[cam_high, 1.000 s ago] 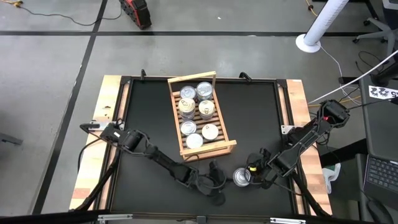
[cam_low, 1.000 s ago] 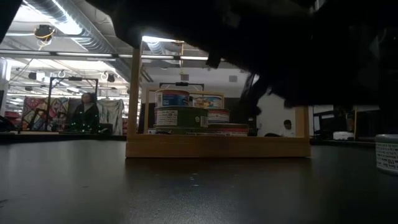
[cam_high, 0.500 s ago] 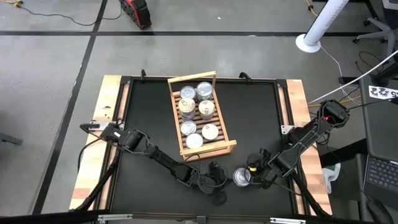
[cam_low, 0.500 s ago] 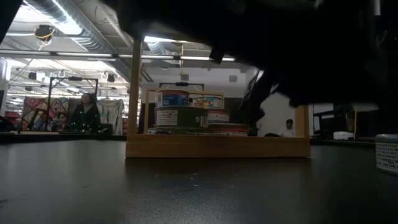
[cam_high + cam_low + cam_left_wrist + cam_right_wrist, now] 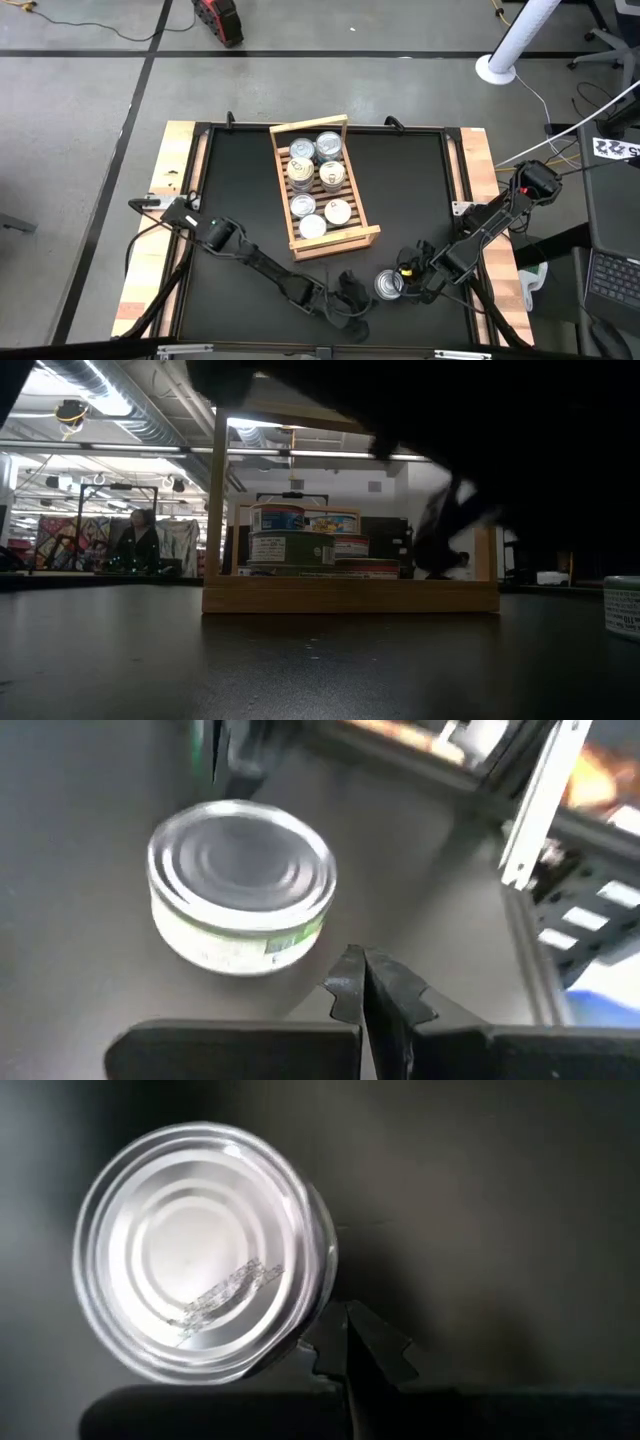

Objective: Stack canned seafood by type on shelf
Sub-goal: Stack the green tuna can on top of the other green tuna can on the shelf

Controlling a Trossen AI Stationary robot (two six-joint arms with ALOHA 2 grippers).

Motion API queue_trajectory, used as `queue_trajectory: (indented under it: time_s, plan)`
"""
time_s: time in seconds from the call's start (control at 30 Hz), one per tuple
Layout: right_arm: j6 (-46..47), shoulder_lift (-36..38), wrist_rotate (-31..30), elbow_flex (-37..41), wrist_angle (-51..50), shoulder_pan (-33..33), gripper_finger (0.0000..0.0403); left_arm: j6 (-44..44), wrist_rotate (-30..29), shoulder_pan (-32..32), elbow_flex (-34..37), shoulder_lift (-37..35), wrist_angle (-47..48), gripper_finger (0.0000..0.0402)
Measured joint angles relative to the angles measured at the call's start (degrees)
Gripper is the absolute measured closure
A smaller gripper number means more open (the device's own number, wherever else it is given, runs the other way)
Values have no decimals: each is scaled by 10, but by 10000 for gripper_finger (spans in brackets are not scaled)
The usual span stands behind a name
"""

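Observation:
The light wooden slatted shelf (image 5: 322, 185) lies flat on the black table and holds several round tins (image 5: 316, 176). The low view shows these tins (image 5: 290, 545) stacked three high. One loose silver-lidded can (image 5: 389, 284) stands on its base near the table's front edge, also seen at the low view's right edge (image 5: 622, 605). My left gripper (image 5: 358, 296) is shut just left of this can (image 5: 240, 885), its tips (image 5: 362, 982) a little short of the can's wall. My right gripper (image 5: 408, 285) is shut just to the can's right. My right gripper points steeply down, with its shut fingertips (image 5: 347, 1335) right beside the lower side wall (image 5: 322, 1315) of the loose can. I cannot tell whether they touch it. The can stands flat on the table.
Wooden planks (image 5: 170, 190) line the table's left and right edges. Beyond the right edge are cables and a laptop (image 5: 615, 285). A white fan base (image 5: 497, 68) stands on the floor behind. Bare black table lies left of the shelf.
My left gripper has shifted a little toward the table's near edge beside the loose can and has stayed shut. The can and my right gripper have kept still.

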State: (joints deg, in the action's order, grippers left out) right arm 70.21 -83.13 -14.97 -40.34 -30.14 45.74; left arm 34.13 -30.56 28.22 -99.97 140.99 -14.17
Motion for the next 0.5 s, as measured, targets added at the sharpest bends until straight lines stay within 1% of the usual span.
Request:
queue_trajectory:
  time_s: [0.1, 0.23, 0.4, 0.5]
  plan:
    - [0, 0, 11, 0, 5, 0, 398, 0, 0, -5, -25, 18, 34, 401]
    - [-2, 0, 17, 0, 5, 0, 398, 8, -11, -16, -29, 21, 69, 401]
    - [-3, 0, 17, 0, 11, 0, 398, 9, -15, -27, -29, 22, 81, 401]
    - [-26, 0, 19, 1, 30, 0, 398, 10, -13, -28, -29, 22, 86, 401]
